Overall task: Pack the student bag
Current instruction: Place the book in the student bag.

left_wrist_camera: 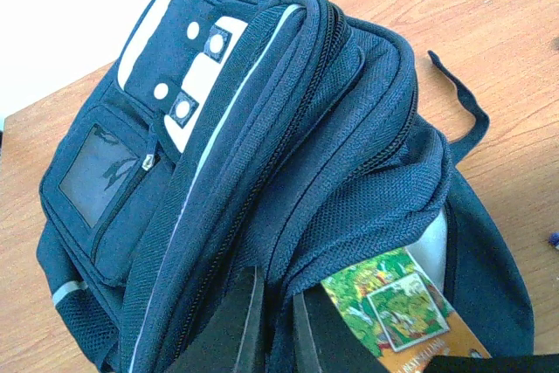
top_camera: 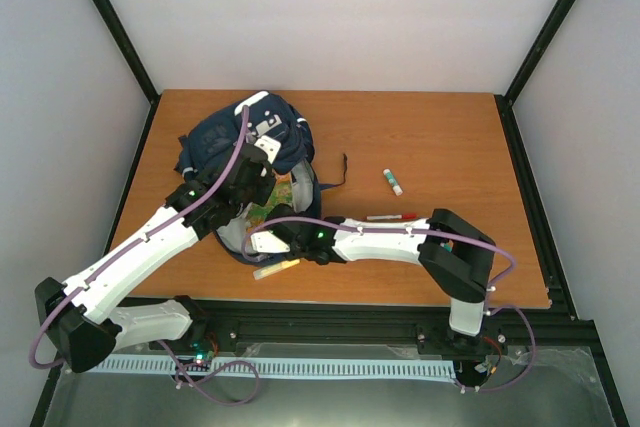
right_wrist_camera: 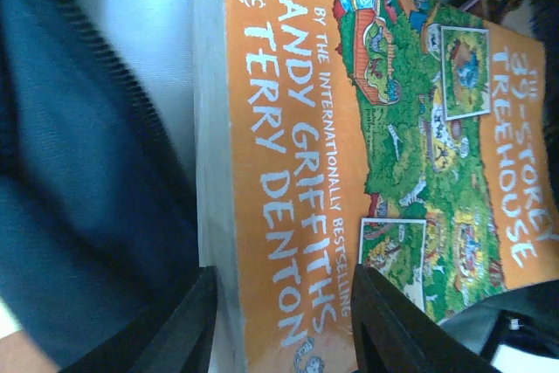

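Observation:
The navy student bag [top_camera: 232, 142] lies on the left part of the table, mouth facing the arms. In the left wrist view the student bag [left_wrist_camera: 262, 128] shows its white patches and stripe. My left gripper [left_wrist_camera: 275, 303] is shut on the fabric rim of that mouth, and it [top_camera: 258, 179] holds the rim up. An orange and green book [top_camera: 281, 192] pokes partly out of the mouth. My right gripper [right_wrist_camera: 284, 321] is open. Its fingers [right_wrist_camera: 188, 321] stand apart over the near end of the book [right_wrist_camera: 349, 128], the left one against the page edge. The right gripper [top_camera: 272, 240] sits at the mouth.
A glue stick [top_camera: 392, 181] and a red pen [top_camera: 392, 216] lie on the wooden table [top_camera: 450, 137] right of the bag. A yellowish stick [top_camera: 276, 268] lies near the front edge under the right arm. A loose dark strap [top_camera: 335, 175] trails from the bag.

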`<action>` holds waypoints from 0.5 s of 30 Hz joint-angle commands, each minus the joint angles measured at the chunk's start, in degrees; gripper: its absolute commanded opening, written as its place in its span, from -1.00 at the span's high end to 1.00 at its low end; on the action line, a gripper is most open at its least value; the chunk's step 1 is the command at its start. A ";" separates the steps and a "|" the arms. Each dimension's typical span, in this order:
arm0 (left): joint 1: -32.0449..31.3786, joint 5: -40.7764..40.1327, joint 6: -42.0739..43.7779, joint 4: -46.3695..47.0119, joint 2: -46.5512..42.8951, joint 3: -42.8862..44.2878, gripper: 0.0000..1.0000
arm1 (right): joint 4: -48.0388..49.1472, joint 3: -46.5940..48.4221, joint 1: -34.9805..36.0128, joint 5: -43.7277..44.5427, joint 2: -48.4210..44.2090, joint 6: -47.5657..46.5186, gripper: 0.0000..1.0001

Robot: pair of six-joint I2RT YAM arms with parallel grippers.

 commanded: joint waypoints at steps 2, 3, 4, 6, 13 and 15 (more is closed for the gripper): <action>-0.12 -0.46 -1.30 5.34 -1.36 1.53 0.98 | 9.24 1.96 0.07 7.36 3.28 -4.43 0.20; -0.12 -0.40 -1.31 5.37 -1.41 1.53 0.98 | 9.66 2.65 -0.08 7.64 3.96 -4.86 0.21; -0.12 -0.25 -1.38 5.46 -1.51 1.49 0.98 | 10.28 3.04 -0.14 7.84 4.63 -5.27 0.22; -0.12 -0.01 -1.40 5.44 -1.57 1.44 0.97 | 11.47 3.90 -0.65 8.19 6.06 -6.24 0.24; -0.12 0.54 -1.49 5.45 -1.66 1.44 0.97 | 14.16 6.99 -2.96 8.90 10.22 -7.53 0.29; -0.10 0.58 -1.49 5.43 -1.61 1.44 0.97 | 13.41 7.31 -3.27 8.16 10.49 -8.05 0.27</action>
